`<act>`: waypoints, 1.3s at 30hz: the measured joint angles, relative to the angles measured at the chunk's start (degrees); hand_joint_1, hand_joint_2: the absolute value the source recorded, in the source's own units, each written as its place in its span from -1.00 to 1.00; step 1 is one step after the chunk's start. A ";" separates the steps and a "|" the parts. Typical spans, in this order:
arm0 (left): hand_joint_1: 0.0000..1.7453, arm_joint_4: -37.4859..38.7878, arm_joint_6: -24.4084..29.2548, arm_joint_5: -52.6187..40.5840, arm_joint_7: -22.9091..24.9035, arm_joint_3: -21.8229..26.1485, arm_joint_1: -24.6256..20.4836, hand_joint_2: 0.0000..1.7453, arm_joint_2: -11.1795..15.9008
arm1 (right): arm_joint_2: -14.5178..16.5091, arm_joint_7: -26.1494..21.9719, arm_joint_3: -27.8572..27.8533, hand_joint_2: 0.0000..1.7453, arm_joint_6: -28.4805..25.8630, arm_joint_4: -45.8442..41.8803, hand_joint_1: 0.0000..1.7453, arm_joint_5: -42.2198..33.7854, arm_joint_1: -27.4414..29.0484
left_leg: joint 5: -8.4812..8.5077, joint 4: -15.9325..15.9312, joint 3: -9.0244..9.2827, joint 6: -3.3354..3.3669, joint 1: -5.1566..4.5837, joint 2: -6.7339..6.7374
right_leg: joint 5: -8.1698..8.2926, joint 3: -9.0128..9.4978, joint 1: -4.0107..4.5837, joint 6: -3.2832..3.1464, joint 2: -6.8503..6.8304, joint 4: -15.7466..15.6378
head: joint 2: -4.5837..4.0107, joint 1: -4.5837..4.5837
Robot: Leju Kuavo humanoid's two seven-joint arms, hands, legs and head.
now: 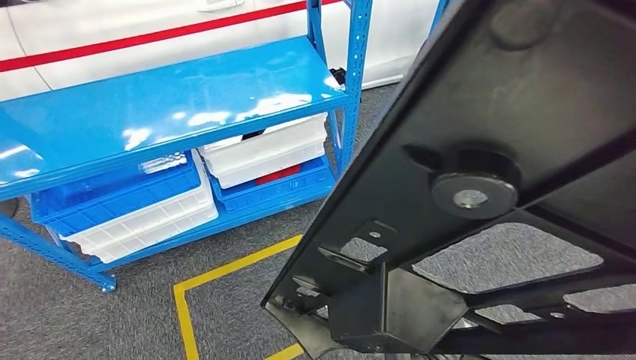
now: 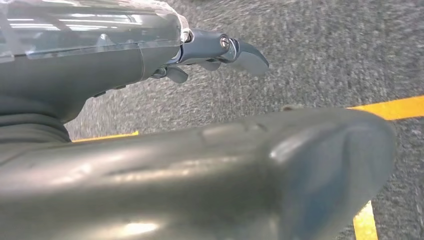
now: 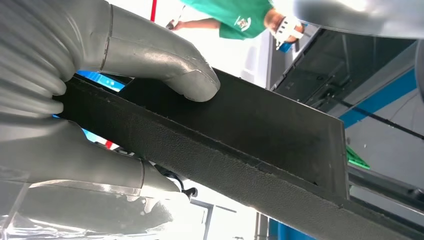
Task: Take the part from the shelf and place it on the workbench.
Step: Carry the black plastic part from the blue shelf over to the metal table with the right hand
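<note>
**Black part held up in the right hand, close to the head camera**

The part (image 1: 480, 187), a large flat black panel with ribs, cut-outs and a round boss with a pale centre, is tilted and takes up the right of the head view, hanging above the grey carpet (image 1: 90, 315). In the right wrist view the right hand (image 3: 75, 105) grips the part's (image 3: 240, 145) edge: the thick grey thumb (image 3: 165, 65) presses on one face and the other fingers lie against the opposite face.

The left hand (image 2: 200, 55) hangs above the carpet with yellow floor tape (image 2: 395, 107); its dark fingers are extended and touch nothing, while the blurred thumb lies across the near foreground.

To the left and farther off stands the blue shelf (image 1: 157, 105), its glossy top board bare, with white bins (image 1: 262, 150) and blue bins (image 1: 112, 195) on the lower level. Yellow tape (image 1: 225, 270) marks the floor in front of it. A person in a green top (image 3: 235, 17) appears in the right wrist view.
</note>
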 joint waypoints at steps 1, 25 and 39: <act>-1.00 0.01 0.14 0.01 0.09 -0.10 0.01 -1.00 -0.18 | -0.01 0.00 0.17 1.00 -0.14 -0.10 1.00 0.09 0.07 | 0.32 -0.42 0.10 0.21 0.13 0.77 | -1.66 -1.19 0.08 0.19 -1.39 2.55 | 0.00 0.00; -1.00 -0.09 0.93 1.18 -3.86 -0.03 0.86 -1.00 0.97 | -1.00 0.07 2.39 1.00 -3.91 3.22 1.00 -0.22 -6.75 | -1.00 3.13 -1.44 -1.11 -0.13 -1.38 | 0.42 1.84 0.17 -2.04 0.50 -1.84 | 0.00 -0.01; -1.00 -0.41 1.82 1.24 -2.93 0.18 -0.19 -1.00 2.00 | -5.97 0.09 4.27 1.00 -8.71 13.15 1.00 3.28 -19.65 | 0.13 0.33 -0.73 -0.27 -0.23 5.23 | -0.81 -0.59 -0.40 0.59 -6.29 2.80 | 0.00 0.03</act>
